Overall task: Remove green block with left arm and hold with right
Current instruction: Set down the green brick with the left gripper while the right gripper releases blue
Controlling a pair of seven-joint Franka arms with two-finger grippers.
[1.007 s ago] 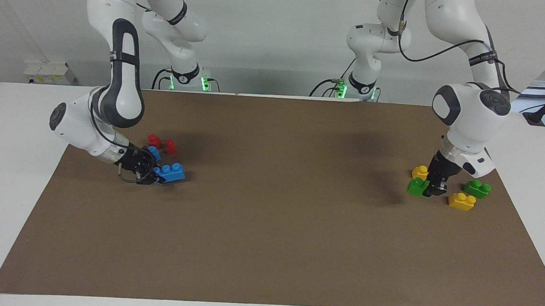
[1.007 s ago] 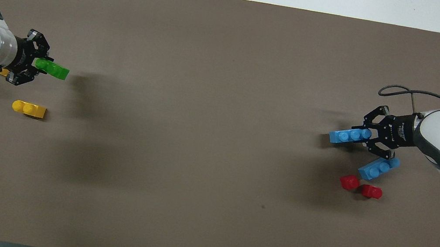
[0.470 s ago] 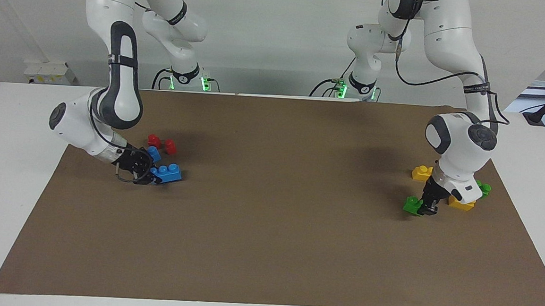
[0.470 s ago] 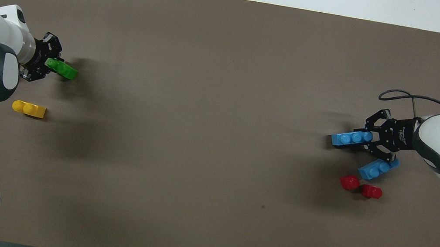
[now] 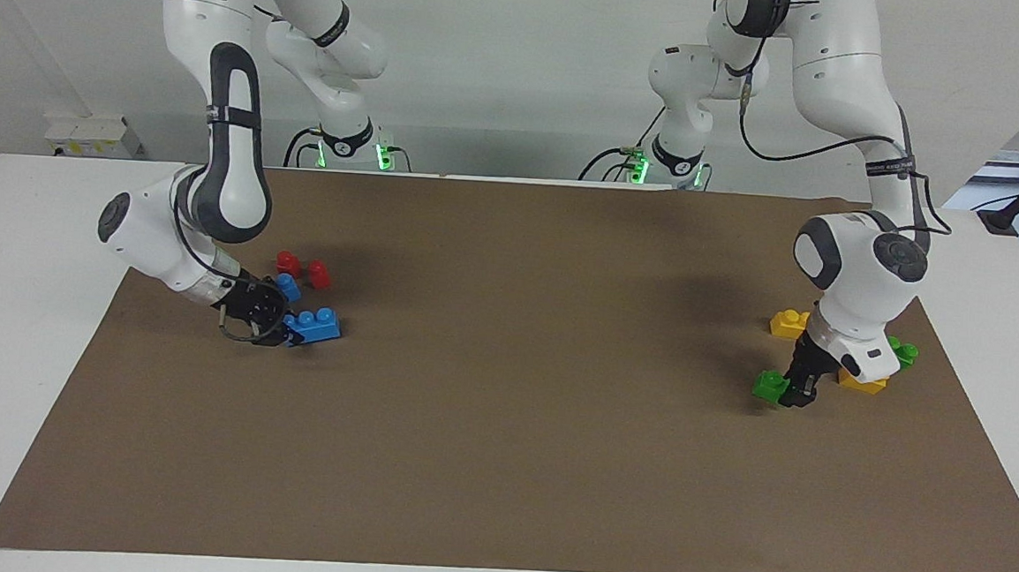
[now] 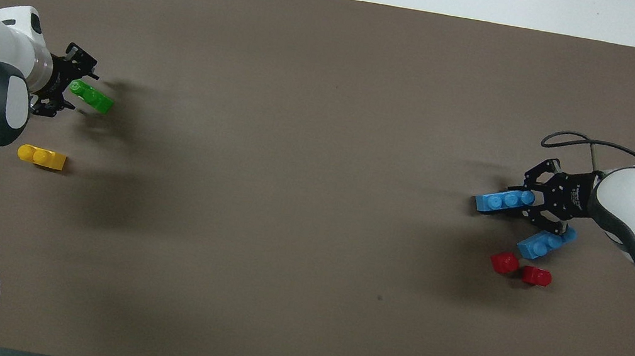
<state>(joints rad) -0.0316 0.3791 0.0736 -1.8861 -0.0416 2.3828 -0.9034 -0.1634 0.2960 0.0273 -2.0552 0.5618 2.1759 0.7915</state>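
Left pincer (image 5: 793, 394) low at left arm's end of counter, green block (image 5: 770, 386) touching its tip (grip or release: cannot tell). Right pincer (image 5: 284, 332) clamps blue 3-stud brick (image 5: 314, 324).

Bright, even overhead light; soft shadows on mat (image 5: 499, 462); sharp focus.

Two glossy white arms (image 5: 218, 127) with dark grey joint panels, black grippers (image 5: 264, 320) (green base lights (image 5: 382, 156)), and trailing black cables (image 5: 801, 149).

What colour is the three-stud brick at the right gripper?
Blue brick; the overhead view shows it best.
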